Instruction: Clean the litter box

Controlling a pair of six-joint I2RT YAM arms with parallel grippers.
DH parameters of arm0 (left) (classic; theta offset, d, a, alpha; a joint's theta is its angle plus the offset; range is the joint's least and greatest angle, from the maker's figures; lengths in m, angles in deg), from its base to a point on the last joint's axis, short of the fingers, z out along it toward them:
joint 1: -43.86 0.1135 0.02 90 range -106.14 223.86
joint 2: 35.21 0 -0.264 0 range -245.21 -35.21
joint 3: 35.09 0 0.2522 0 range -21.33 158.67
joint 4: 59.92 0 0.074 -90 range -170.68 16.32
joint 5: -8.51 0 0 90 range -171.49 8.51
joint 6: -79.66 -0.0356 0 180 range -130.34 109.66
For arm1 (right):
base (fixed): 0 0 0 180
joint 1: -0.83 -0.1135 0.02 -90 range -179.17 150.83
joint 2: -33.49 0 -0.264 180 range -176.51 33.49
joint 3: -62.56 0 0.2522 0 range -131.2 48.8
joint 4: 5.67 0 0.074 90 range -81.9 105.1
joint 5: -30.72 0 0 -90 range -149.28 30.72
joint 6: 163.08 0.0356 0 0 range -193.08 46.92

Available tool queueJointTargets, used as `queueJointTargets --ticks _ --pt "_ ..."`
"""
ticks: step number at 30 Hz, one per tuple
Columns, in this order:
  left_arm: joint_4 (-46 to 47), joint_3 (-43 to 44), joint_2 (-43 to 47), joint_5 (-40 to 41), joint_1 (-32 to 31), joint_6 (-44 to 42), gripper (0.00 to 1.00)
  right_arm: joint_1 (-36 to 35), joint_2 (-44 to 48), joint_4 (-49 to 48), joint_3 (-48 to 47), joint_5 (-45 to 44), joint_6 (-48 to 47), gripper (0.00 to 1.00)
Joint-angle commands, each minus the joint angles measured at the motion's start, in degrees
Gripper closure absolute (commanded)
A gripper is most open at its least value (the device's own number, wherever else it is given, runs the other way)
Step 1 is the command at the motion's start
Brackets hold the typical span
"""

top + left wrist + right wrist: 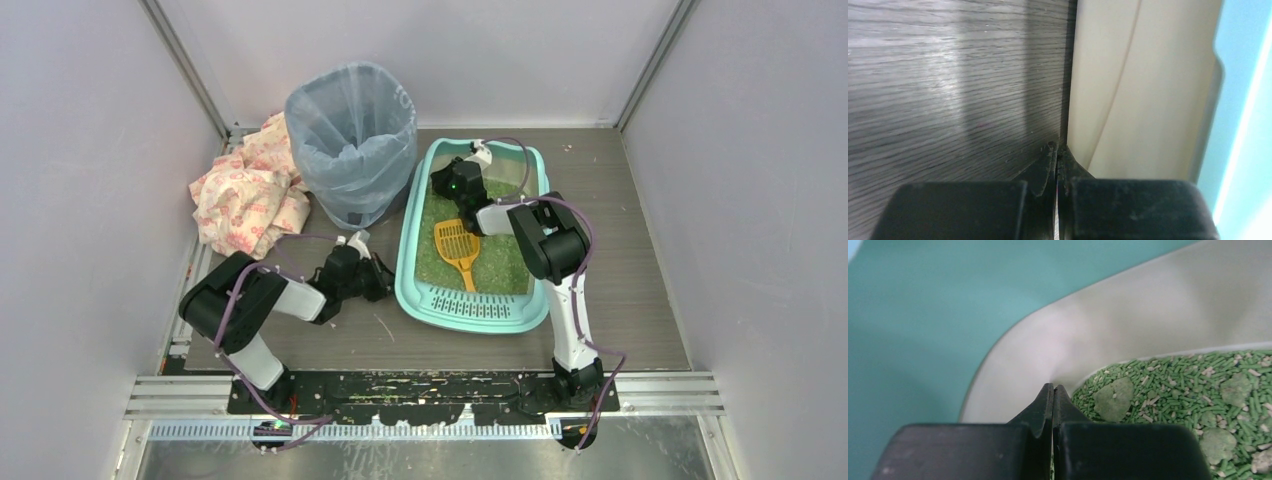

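Observation:
The teal litter box (pixel 408 245) lies mid-table, its slotted step at the near end and green litter (pixel 500 262) inside. An orange slotted scoop (pixel 458 248) lies on the litter. My right gripper (pixel 440 180) is shut and empty, low in the box's far-left corner. The right wrist view shows its tips (pixel 1053 389) against the pale inner wall (pixel 1108 335), beside the litter (pixel 1188 380) and a clump (pixel 1114 399). My left gripper (pixel 385 285) is shut and empty on the table, just outside the box's left wall (pixel 1128 100); its tips (pixel 1058 150) are at the wall's base.
A blue-grey bag-lined round bin (pixel 352 140) stands at the back left of the box. A patterned cream-and-red sack (pixel 250 195) lies left of the bin. Several more clumps (pixel 1235 389) lie in the litter. Grey walls enclose the table on three sides.

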Motion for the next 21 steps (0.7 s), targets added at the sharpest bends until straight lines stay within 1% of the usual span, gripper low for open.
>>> queueJointTargets --ticks 1,13,17,21 --pt "5.98 2.09 -1.77 -2.99 -1.62 1.92 1.00 0.55 3.26 -2.58 -0.31 0.18 -0.48 0.99" --pt "7.89 4.54 -5.51 -3.59 -4.47 2.63 1.00 1.36 4.74 -1.78 1.22 0.32 -1.43 0.99" --pt "8.19 3.53 -5.37 -2.50 -4.41 2.02 1.00 1.78 6.42 -2.07 2.82 -0.21 -2.00 0.99" --pt "5.91 0.87 -3.46 -0.38 -3.07 -0.43 1.00 2.23 9.03 -1.73 4.84 -0.94 -2.93 0.99"
